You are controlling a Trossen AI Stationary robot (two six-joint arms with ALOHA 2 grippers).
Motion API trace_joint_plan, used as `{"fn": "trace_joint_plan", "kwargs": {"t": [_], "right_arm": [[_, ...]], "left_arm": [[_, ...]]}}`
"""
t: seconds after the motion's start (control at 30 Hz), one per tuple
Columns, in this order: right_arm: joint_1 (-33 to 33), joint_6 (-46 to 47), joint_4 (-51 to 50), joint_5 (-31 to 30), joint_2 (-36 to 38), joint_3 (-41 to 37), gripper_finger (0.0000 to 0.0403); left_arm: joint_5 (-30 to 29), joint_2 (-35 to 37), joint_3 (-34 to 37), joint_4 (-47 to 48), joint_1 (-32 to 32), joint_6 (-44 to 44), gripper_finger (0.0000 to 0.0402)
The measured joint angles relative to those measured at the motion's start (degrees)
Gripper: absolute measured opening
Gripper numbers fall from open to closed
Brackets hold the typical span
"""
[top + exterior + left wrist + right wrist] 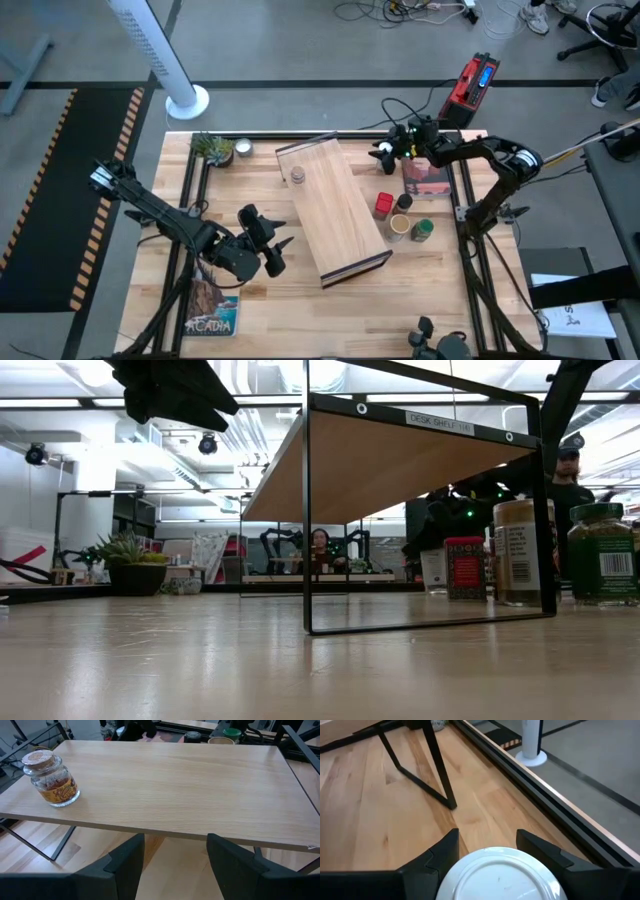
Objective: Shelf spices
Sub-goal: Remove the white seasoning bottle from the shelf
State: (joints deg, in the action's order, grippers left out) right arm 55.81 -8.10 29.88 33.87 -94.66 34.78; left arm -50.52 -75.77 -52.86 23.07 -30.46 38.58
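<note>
1. Light-wood shelf board (335,205) on thin black legs sits mid-table, carrying one small cork-topped glass jar (297,176) at its eleven o'clock corner.
2. Right gripper (485,851), fingers clamped around a white-capped jar (501,875), hovers at two o'clock of the shelf.
3. Left gripper (175,855) waits open at the shelf's eight o'clock edge.
4. Red tin (383,205) and neighbouring jars wait at four o'clock.
5. Risk: swinging low could knock the cap or jar against the shelf's edge.

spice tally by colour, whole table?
White-capped, at right gripper: 1
Brown jar, on shelf: 1
Red tin: 1
Black-lidded: 1
Tan-lidded: 1
Green-lidded: 1
Total: 6
</note>
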Motion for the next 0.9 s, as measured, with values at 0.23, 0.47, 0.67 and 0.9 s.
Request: {"fn": "trace_joint_plan", "kwargs": {"t": [0.23, 0.47, 0.67, 0.9], "right_arm": [[0.02, -1.13, -0.62, -0.46, -0.58, 0.86, 0.0165], [0.79, -1.64, -1.69, -5.74, -0.60, 0.84, 0.0185], [1.33, -2.35, -4.66, -7.88, -0.78, 0.68, 0.0218], [1.25, -2.46, -5.60, -7.04, -0.05, 0.68, 0.0266]], "left_arm": [[0.05, 0.00, 0.00, 0.08, 0.00, -0.10, 0.0204], [0.52, 0.00, 0.01, 0.23, 0.00, -0.12, 0.0204], [0.52, 0.00, 0.02, 0.26, 0.00, -0.60, 0.0204], [0.57, 0.00, 0.02, 0.55, -0.03, -0.75, 0.0204]]}}
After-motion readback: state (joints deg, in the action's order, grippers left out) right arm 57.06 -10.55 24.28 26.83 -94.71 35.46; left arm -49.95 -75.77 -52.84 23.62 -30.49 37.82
